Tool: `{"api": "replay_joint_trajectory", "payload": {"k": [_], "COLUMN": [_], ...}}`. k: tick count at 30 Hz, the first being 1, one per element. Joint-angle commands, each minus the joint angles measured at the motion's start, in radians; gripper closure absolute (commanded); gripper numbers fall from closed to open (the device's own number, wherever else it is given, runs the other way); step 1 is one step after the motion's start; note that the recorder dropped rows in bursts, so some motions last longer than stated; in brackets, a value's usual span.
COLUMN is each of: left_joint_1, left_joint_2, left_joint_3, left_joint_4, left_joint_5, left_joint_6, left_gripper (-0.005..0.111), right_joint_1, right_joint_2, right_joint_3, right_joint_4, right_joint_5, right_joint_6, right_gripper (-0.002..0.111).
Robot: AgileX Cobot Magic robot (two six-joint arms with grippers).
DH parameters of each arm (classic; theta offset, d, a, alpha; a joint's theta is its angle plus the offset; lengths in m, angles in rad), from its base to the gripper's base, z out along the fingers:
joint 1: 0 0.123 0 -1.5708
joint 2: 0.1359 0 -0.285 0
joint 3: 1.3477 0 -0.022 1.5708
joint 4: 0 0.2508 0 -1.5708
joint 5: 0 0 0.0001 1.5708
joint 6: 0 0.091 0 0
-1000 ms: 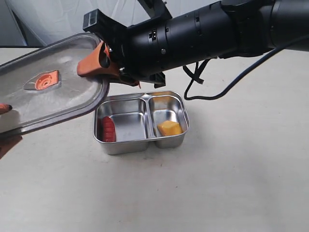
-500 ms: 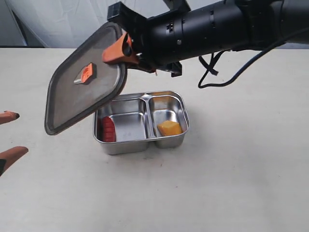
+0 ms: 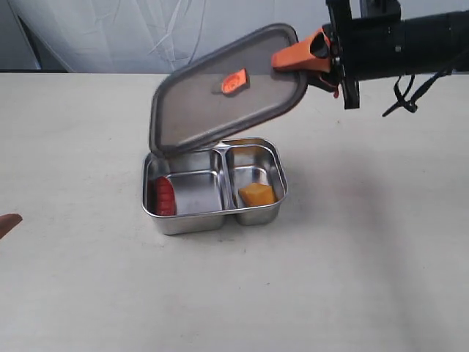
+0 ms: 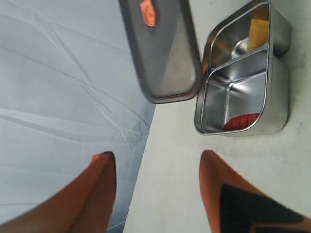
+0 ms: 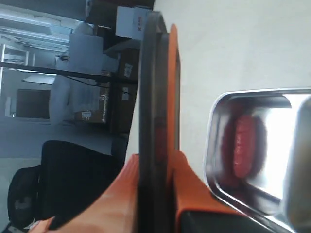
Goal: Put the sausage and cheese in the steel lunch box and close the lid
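The steel lunch box [image 3: 220, 218] sits mid-table. The red sausage [image 3: 163, 196] lies in its larger compartment and the yellow cheese [image 3: 257, 194] in the smaller one. The dark lid [image 3: 212, 103], with an orange tab [image 3: 234, 81], hangs tilted above the box's back. Its low corner is close to the back-left rim; whether they touch I cannot tell. My right gripper [image 3: 314, 62] is shut on the lid's high edge, and the right wrist view shows the lid [image 5: 153, 87] edge-on between the pads [image 5: 194, 189], with the sausage [image 5: 243, 145] beyond. My left gripper [image 4: 155, 162] is open and empty, short of the box [image 4: 279, 97].
Only one orange left fingertip [image 3: 7, 224] shows at the exterior view's left edge. A white cloth backdrop [image 3: 110, 37] hangs behind the table. The right arm's black cable [image 3: 410, 95] hangs at the back right. Bare tabletop [image 3: 293, 293] surrounds the box.
The right gripper has swung the lid from the far left to the right, over the box's back. The left gripper has barely moved at the left edge.
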Motion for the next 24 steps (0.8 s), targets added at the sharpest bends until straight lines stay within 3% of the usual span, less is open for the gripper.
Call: {"api": "replay_joint_trajectory", "payload": {"k": [1, 10, 24], "left_joint_1": [-0.004, -0.004, -0.004], "left_joint_2": [-0.015, -0.017, -0.038], "left_joint_3": [-0.002, -0.002, 0.009], "left_joint_4": [-0.004, -0.004, -0.002], "left_joint_5": [-0.001, -0.001, -0.005], "left_joint_6": [-0.021, -0.021, -0.021], "left_gripper": [0.056, 0.056, 0.056], "right_joint_1": [-0.004, 0.040, 0.063], "right_joint_2": [0.086, 0.135, 0.141], "right_joint_3": [0.010, 0.020, 0.036], "right_joint_4": [-0.049, 0.043, 0.003], "right_joint_5": [0.037, 0.037, 0.037], "right_joint_6": [-0.028, -0.071, -0.073], "right_gripper": [0.109, 0.109, 0.109]}}
